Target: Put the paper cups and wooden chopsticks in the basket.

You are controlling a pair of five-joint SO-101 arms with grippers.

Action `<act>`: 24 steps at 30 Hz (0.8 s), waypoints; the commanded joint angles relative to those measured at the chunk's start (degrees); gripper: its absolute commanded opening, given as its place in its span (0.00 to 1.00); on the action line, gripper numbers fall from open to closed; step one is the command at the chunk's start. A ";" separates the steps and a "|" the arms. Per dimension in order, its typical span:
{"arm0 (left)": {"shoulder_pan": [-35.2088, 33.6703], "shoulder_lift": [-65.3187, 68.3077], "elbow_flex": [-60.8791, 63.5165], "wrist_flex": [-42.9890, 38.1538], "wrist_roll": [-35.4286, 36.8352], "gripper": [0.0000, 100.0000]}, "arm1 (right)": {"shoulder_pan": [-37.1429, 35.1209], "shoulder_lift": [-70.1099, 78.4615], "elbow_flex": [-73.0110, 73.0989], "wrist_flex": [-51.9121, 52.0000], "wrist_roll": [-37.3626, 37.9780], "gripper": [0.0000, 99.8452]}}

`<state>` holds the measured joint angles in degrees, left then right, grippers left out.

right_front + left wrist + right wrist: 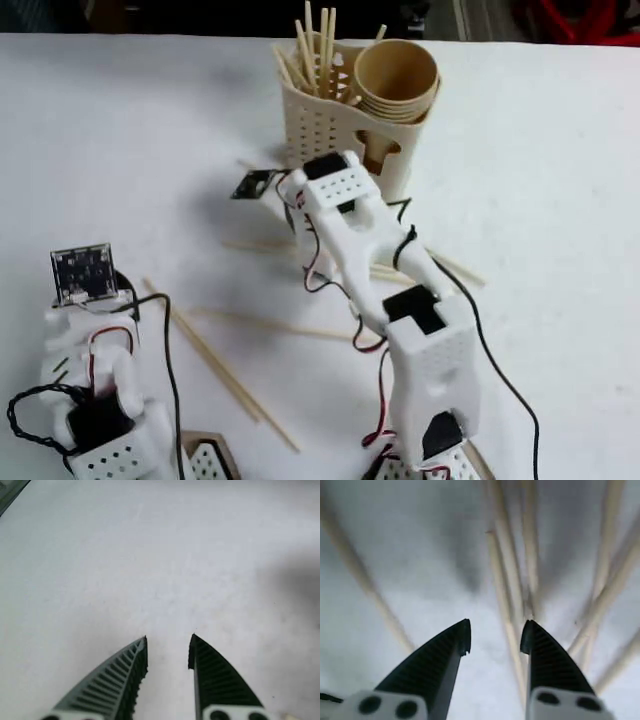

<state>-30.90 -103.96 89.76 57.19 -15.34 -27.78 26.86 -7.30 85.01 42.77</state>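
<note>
Right wrist view — right gripper [496, 630] released above loose chopsticks [501, 580]; left gripper [168, 640] released over table [150, 555].

- The right arm [350, 225] lies stretched over the middle of the table [560, 200] and bars the straight way from the near edge to the basket [320, 135].
- The basket's mouth is crowded: upright chopsticks [318, 50] on one side, stacked paper cups [398, 75] on the other.
- Loose chopsticks [218, 365] lie flat between the arms, low enough to pass over.
- The right gripper [495, 635], jaws parted, hangs close above loose chopsticks, which crowd both its sides.
- The left gripper [167, 647], jaws parted, faces open tabletop.
- Wide room lies on both sides of the basket.
</note>
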 commanded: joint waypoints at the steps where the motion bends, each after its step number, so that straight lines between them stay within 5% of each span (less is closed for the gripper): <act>1: -0.04 -0.66 -0.18 -0.35 -0.70 0.15 | -0.48 0.57 -0.53 -3.30 0.97 0.17; 14: -0.04 -0.66 -0.18 -0.35 -0.70 0.15 | -0.40 8.92 -1.41 -8.57 4.48 0.17; 19: -0.04 -0.66 -0.18 -0.35 -0.70 0.15 | -0.92 9.36 -2.37 -7.69 4.57 0.02; 24: -0.04 -0.66 -0.18 -0.35 -0.70 0.15 | -2.95 9.01 -0.62 -6.29 4.57 0.02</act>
<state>-30.90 -103.96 89.76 57.19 -15.34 -27.43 36.18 -9.76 76.84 46.64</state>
